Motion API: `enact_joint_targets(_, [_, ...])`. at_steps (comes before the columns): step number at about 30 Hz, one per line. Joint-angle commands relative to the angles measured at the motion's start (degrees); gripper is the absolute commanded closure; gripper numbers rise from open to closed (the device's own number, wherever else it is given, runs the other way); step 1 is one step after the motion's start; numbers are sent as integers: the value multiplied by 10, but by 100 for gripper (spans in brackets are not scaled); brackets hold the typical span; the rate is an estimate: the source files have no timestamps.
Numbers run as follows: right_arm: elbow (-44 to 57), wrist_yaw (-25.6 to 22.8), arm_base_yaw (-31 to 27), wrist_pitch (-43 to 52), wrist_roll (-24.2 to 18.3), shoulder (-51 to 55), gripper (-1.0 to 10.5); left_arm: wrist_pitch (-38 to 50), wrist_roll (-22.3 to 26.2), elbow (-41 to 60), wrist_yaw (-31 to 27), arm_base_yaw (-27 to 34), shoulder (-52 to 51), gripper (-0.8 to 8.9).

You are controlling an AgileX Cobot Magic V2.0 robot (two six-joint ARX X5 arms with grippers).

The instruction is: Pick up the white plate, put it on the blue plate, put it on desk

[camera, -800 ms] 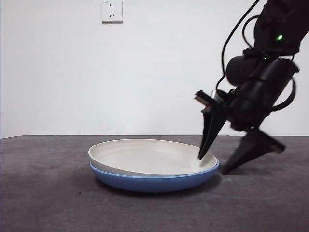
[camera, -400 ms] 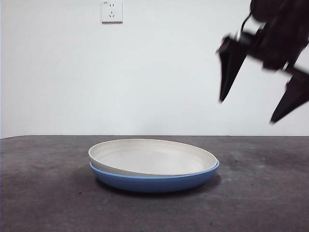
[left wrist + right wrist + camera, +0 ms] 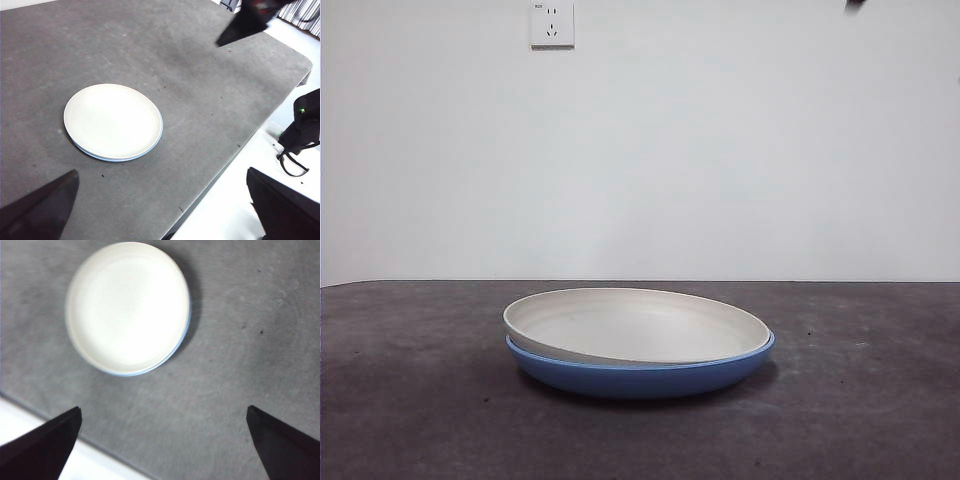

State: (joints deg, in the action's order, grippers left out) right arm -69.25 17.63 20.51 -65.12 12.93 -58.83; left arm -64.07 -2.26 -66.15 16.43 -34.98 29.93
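Observation:
The cream-white plate (image 3: 635,325) lies nested in the blue plate (image 3: 640,378) on the dark grey desk (image 3: 420,400). No gripper touches them. My right gripper (image 3: 163,408) hangs high above the desk, open and empty, with the white plate (image 3: 127,305) and a sliver of blue plate rim (image 3: 135,374) below it. Open and empty too, my left gripper (image 3: 162,172) is held high and off to one side of the white plate (image 3: 112,120). One black jaw tip of the right arm (image 3: 247,22) shows in the left wrist view, and a black tip (image 3: 856,4) shows at the front view's top edge.
A wall outlet (image 3: 551,23) sits on the white wall behind. The desk's edge (image 3: 225,165) runs past the plates, with white floor and a black device with cables (image 3: 300,125) beyond it. In the right wrist view, another desk edge (image 3: 45,412) lies near the plates.
The right gripper has risen from the right rim of the plates, up and out of the front view. The stacked plates have not moved.

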Motion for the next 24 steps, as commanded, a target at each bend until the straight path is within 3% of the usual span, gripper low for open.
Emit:
enact_joint_targets(1, [-10, -9, 14, -20, -16, 50, 387, 7, -1, -11, 2, -2, 1, 250])
enact_joint_targets(14, [-9, -12, 26, -106, -30, 238, 388, 7, -1, -11, 2, -2, 1, 250])
enact_joint_targets(24, [-9, -12, 26, -108, -33, 272, 388, 7, -1, -11, 1, -2, 1, 252])
